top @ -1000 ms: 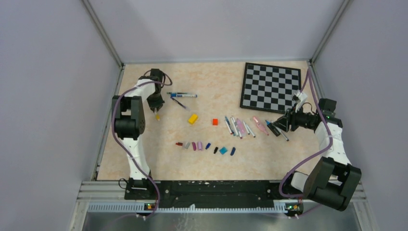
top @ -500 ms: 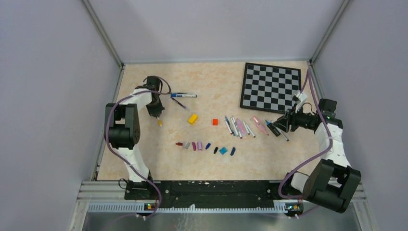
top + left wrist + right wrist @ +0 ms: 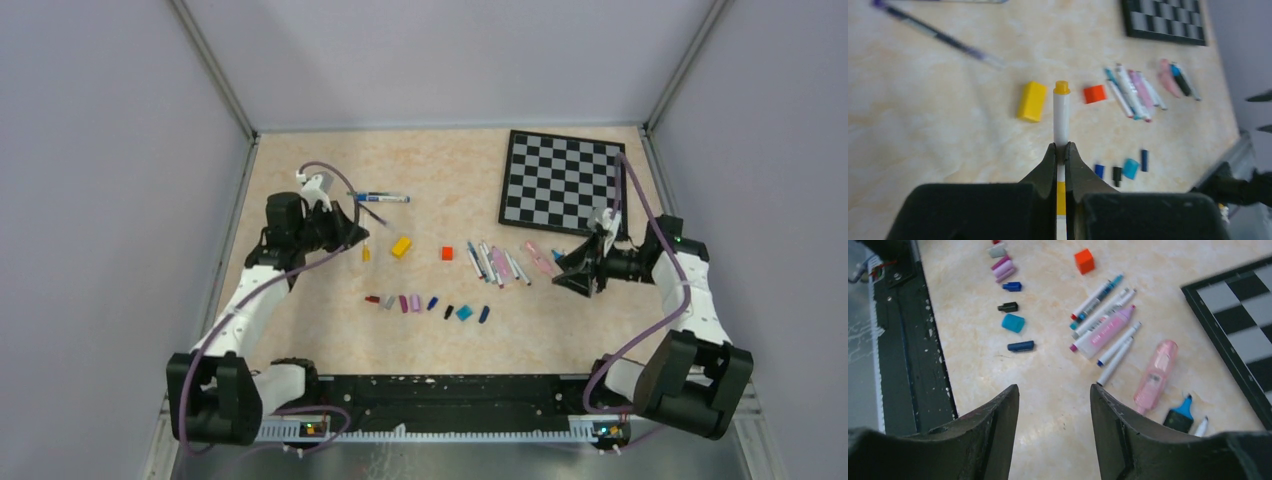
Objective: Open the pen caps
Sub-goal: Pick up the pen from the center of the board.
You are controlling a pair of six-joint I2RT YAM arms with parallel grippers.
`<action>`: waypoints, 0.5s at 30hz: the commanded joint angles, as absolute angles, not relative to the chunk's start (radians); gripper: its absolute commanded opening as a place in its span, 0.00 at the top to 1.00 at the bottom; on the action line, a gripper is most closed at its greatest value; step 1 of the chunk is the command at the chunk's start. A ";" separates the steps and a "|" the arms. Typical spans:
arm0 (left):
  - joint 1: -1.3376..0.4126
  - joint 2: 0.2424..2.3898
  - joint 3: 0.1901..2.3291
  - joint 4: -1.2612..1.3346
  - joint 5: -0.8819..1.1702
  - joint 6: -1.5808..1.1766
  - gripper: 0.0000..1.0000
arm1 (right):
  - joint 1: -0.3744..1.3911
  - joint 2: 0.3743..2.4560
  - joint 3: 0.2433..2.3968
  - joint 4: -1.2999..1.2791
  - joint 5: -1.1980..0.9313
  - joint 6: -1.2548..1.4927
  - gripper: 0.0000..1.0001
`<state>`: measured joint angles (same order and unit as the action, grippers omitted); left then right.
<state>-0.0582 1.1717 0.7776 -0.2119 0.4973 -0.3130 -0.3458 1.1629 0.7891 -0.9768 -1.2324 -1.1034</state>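
My left gripper (image 3: 358, 243) (image 3: 1061, 146) is shut on a white pen (image 3: 1061, 117) with a yellow cap (image 3: 1062, 87); the pen sticks out past the fingertips above the table. Loose pen caps (image 3: 430, 305) (image 3: 1010, 307) lie in a row near the front: red, grey, purple, pink, blue, black, cyan, dark blue. A bunch of pens (image 3: 495, 263) (image 3: 1103, 320) lies right of centre, with a pink highlighter (image 3: 1155, 375) and a blue-tipped black one (image 3: 1180, 412) beside it. My right gripper (image 3: 572, 272) (image 3: 1054, 390) hovers open and holds nothing, near those pens.
A chessboard (image 3: 563, 182) lies at the back right. A yellow block (image 3: 401, 247) (image 3: 1032, 101) and a small red cube (image 3: 447, 254) (image 3: 1084, 261) sit mid-table. A blue pen (image 3: 382, 198) and a purple pen (image 3: 372, 213) (image 3: 938, 35) lie behind the left gripper.
The left gripper closed on the yellow-capped pen and swung with it toward the table's middle. The right gripper moved toward the front and slightly left and opened a little wider.
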 commanded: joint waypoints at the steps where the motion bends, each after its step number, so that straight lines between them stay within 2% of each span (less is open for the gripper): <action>1: -0.101 1.070 0.666 0.133 0.858 -0.433 1.00 | -0.232 1.211 0.901 -1.377 -1.307 -1.696 0.46; 3: -0.165 1.032 0.634 0.239 0.862 -0.478 1.00 | -0.170 1.241 0.950 -1.483 -1.316 -1.792 0.46; 7: -0.385 1.012 0.616 0.366 0.764 -0.509 1.00 | -0.074 1.258 1.055 -1.491 -1.311 -1.706 0.45; 12: -0.556 1.068 0.626 0.480 0.633 -0.533 1.00 | -0.007 1.247 1.183 -1.314 -1.353 -1.258 0.44; 15: -0.632 1.110 0.645 0.526 0.565 -0.527 1.00 | 0.035 1.214 1.176 -1.056 -1.364 -0.830 0.44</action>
<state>-0.5621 1.0630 0.6209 0.3698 0.6750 -0.5102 -0.0109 1.2564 1.1454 -1.3315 -1.2987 -1.3209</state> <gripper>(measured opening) 0.015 0.555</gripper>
